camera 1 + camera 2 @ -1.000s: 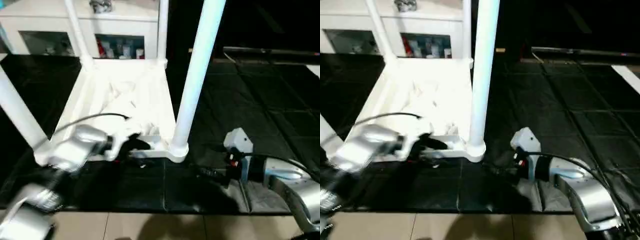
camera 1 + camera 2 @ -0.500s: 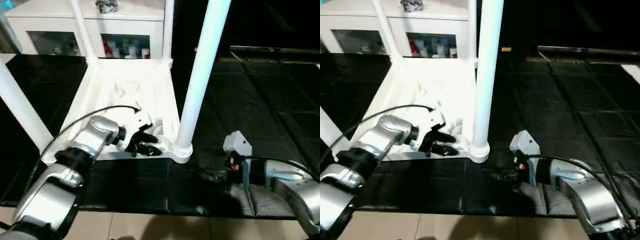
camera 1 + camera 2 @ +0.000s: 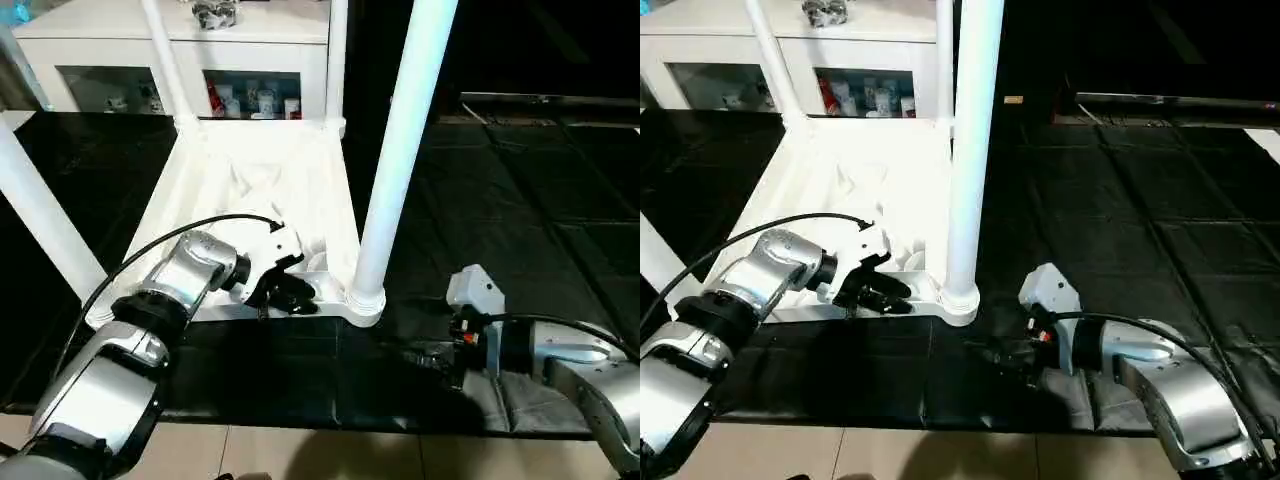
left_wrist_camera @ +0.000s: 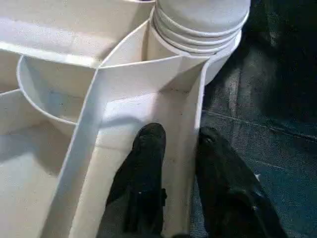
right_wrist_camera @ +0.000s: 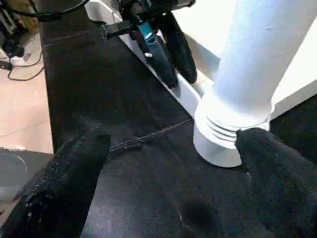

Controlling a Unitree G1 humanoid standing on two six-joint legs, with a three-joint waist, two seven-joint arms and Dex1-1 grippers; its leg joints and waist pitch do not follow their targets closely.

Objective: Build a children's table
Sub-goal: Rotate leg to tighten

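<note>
**Left end effector now clamps the rim**

Your left end effector point(image 3: 288, 292) has reached in and pinches the table point(image 3: 250, 190) rim (upturned, 12 o'clock); steady it. Right end effector point(image 5: 173, 163), at 4 o'clock, gapes wide beside the leg point(image 3: 400, 160).

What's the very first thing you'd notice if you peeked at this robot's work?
A white plastic table lies upside down on the black-covered worktable, its long round white legs sticking up like poles. The left claw pinches the table's near rim, one black finger inside the wall and one outside, right beside the closest leg's socket. The right claw waits wide open above the worktable, facing that same leg.
</note>
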